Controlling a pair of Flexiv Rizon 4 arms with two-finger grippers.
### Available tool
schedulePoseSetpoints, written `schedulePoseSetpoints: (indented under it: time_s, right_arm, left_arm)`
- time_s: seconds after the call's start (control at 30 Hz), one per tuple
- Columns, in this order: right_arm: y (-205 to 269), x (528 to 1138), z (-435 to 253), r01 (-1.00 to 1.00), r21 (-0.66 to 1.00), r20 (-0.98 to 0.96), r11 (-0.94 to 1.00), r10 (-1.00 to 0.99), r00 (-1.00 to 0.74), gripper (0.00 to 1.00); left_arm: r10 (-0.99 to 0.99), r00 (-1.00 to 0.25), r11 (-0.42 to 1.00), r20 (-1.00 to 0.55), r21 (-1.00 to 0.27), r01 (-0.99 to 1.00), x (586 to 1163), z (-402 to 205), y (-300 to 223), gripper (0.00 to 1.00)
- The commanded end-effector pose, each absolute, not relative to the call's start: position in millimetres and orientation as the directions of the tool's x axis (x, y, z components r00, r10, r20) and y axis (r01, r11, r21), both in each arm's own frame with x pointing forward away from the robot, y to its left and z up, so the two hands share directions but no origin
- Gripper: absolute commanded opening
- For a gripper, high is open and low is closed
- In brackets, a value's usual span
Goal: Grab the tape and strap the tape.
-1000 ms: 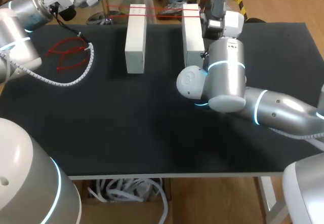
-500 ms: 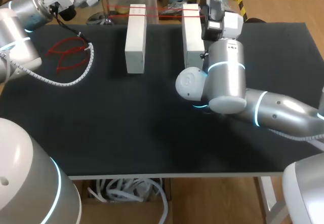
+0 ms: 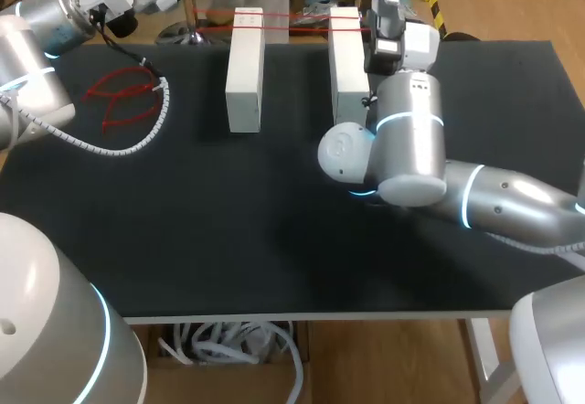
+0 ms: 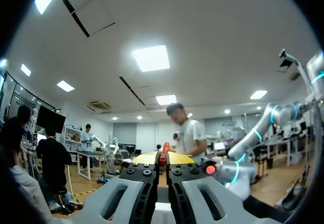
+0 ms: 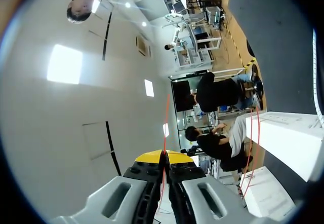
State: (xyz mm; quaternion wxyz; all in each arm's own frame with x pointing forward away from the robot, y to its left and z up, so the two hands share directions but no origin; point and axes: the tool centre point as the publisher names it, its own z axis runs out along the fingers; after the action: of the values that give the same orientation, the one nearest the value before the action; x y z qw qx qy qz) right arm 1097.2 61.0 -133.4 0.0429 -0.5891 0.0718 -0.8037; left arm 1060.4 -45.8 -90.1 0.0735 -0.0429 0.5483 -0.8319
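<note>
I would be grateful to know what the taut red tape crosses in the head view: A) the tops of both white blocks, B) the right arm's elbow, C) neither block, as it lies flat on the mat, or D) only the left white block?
A: the red tape runs in a straight line over the far end of the left white block and on over the right white block.

Both arms stretched toward the far side. The left pincer (image 4: 163, 159) and the right pincer (image 5: 163, 158) each pinched tight on the tape (image 5: 166, 117).
</note>
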Motion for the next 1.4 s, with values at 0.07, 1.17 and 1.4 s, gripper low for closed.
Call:
schedulePoseSetpoints:
  time_s: [0.07, 1.17, 1.4]
  right_arm:
    - [59.8, 1094.1, -130.5, -0.016, -0.155, 0.945, -0.988, -0.143, -0.294, 0.0]
    - [59.7, 1087.2, -129.2, -0.004, -0.046, 0.955, -0.999, -0.043, -0.292, 0.0]
    - [59.8, 1083.7, -129.4, 0.0, -0.008, 0.958, -1.0, -0.008, -0.287, 0.0]
  left_arm:
    - [-0.172, -0.985, -0.389, -0.01, -0.918, 0.077, 1059.8, -90.6, -46.0, 0.0]
    - [-0.119, -0.928, 0.198, -0.354, -0.924, 0.327, 1062.2, -88.0, -35.4, 0.0]
    - [-0.076, -0.915, 0.327, -0.396, -0.877, 0.352, 1060.6, -82.3, -33.6, 0.0]
